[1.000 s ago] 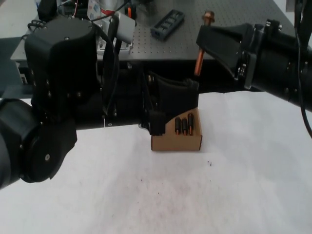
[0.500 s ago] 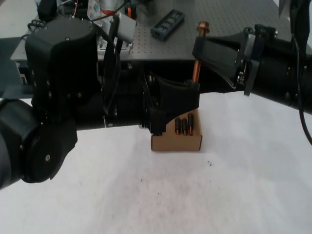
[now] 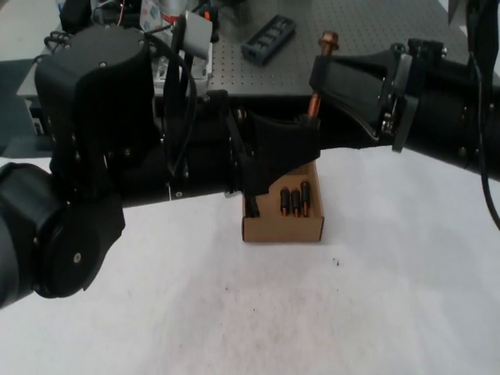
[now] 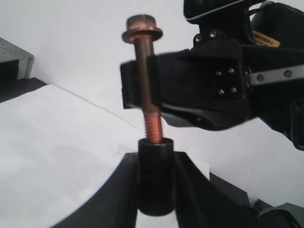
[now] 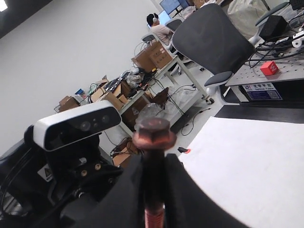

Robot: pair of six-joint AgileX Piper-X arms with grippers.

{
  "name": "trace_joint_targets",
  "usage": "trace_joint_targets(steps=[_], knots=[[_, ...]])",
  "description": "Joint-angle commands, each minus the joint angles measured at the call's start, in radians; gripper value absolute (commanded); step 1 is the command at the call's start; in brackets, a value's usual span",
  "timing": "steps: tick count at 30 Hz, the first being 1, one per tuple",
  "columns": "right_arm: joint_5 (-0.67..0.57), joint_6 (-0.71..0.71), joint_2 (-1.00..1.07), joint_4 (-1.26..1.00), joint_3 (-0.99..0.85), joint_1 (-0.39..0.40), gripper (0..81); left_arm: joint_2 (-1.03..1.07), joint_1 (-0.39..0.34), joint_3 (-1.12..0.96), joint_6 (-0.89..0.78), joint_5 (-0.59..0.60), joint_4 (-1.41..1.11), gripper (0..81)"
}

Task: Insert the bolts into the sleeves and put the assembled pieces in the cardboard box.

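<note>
One bolt, between right gripper jaws, touches sleeve.

In my keeping: bolt, copper-brown; sleeve, plain black; cardboard box, tan; left gripper and right gripper, black; bench sheet, plain white.
</note>
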Motion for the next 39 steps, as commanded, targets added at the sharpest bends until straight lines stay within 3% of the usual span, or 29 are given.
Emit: trace_joint_targets(steps=[1, 2, 3, 7, 13, 17, 24, 32, 39], knots=[[-0.036, -0.026, -0.01, 0.011, -0.006, 0.006, 33.3, -0.012, 0.002, -0.009, -0.01, -0.007, -0.027, 0.7], [-0.036, -0.026, -0.01, 0.011, -0.006, 0.006, 39.3, -0.012, 0.002, -0.009, -0.01, -0.007, -0.027, 0.7], [-0.036, -0.022, -0.01, 0.011, -0.006, 0.006, 40.0, -0.012, 0.002, -0.009, -0.008, -0.02, -0.027, 0.7], [-0.036, -0.023, -0.017, 0.008, -0.006, -0.024, 36.8, -0.012, 0.002, -0.009, -0.001, -0.131, -0.027, 0.7], [-0.036, -0.023, -0.099, 0.076, -0.006, -0.167, 36.8, 0.079, 0.03, -0.058, -0.132, -0.378, 0.012, 0.7], [-0.036, -0.078, -0.16, 0.218, -0.006, -0.275, 36.8, 0.239, 0.042, -0.205, -0.144, -0.484, 0.178, 0.7], [-0.016, -0.211, -0.196, 0.452, -0.006, -0.408, 36.8, 0.585, 0.042, -0.586, -0.066, -0.547, 0.524, 0.7], [0.062, -0.251, -0.196, 0.498, -0.006, -0.439, 36.8, 0.868, 0.043, -0.945, -0.001, -0.616, 0.786, 0.7], [0.103, -0.27, -0.179, 0.518, -0.006, -0.439, 36.8, 0.948, 0.04, -1.023, 0.041, -0.626, 0.874, 0.7]])
